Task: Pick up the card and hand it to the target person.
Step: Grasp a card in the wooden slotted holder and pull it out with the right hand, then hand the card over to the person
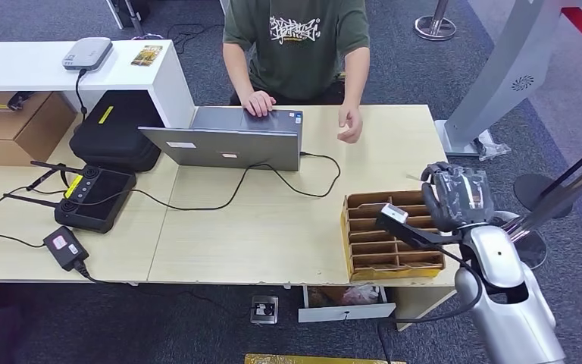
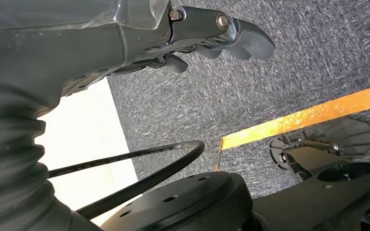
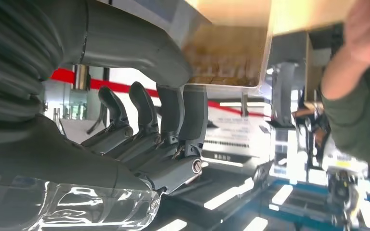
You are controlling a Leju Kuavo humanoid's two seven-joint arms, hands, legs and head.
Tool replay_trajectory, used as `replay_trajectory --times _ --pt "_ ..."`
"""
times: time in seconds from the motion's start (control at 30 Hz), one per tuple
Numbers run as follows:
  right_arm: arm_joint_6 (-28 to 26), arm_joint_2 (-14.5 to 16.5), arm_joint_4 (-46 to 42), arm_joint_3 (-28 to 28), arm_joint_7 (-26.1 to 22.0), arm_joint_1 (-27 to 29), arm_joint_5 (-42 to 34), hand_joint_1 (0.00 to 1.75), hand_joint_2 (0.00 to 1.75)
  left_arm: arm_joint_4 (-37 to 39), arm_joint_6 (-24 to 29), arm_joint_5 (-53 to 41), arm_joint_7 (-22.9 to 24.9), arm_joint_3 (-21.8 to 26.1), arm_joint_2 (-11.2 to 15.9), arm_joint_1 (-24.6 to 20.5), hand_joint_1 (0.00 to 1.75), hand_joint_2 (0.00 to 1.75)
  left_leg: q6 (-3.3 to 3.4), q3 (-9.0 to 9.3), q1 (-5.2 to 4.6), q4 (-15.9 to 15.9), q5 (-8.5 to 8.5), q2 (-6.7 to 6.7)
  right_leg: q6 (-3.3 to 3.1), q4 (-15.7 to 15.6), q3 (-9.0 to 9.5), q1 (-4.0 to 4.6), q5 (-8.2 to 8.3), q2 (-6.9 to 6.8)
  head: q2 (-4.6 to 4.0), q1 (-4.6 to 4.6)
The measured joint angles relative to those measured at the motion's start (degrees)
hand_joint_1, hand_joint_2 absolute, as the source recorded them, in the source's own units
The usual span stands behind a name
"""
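Observation:
My right hand [image 1: 458, 199] hovers over the right side of the brown slotted card box [image 1: 379, 246] near the table's front right corner. In the right wrist view a pale card [image 3: 226, 57] with a rounded corner sits pinched between the thumb [image 3: 139, 43] and the dark fingers [image 3: 173, 110]. The person in a green shirt [image 1: 295, 45] sits across the table, with one hand [image 1: 258, 102] on the laptop and the other hand [image 1: 351, 125] held just above the tabletop; that arm's green sleeve [image 3: 356, 120] is in the right wrist view. My left hand [image 2: 221, 33] hangs over the carpet, holding nothing.
A grey laptop [image 1: 231, 144] with a black cable stands mid-table. A black controller [image 1: 95, 197], a black case [image 1: 114, 133] and a power brick [image 1: 64, 249] lie on the left. The wooden table [image 1: 273, 235] has bare room between laptop and box. A yellow floor strip [image 2: 308, 115] runs below.

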Motion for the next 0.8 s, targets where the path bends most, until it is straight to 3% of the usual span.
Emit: replay_trajectory --times 0.37,0.8 --pt "0.66 -1.37 -5.14 0.21 0.22 -4.19 -1.03 1.41 1.75 0.0 -0.01 -0.5 0.0 0.0 -0.01 -0.14 0.0 1.75 0.0 0.0 0.01 0.0 0.01 0.0 -0.03 0.0 0.0 0.0 0.02 0.0 0.0 0.0" --pt "1.4 -1.18 -3.09 1.97 0.22 -7.01 -1.61 1.52 1.75 0.0 -0.01 -0.68 0.43 0.0 0.09 -0.24 0.0 1.75 0.0 -0.04 0.01 0.0 0.01 -0.02 -0.03 0.01 0.0 0.01 0.02 -0.05 0.0 0.0"
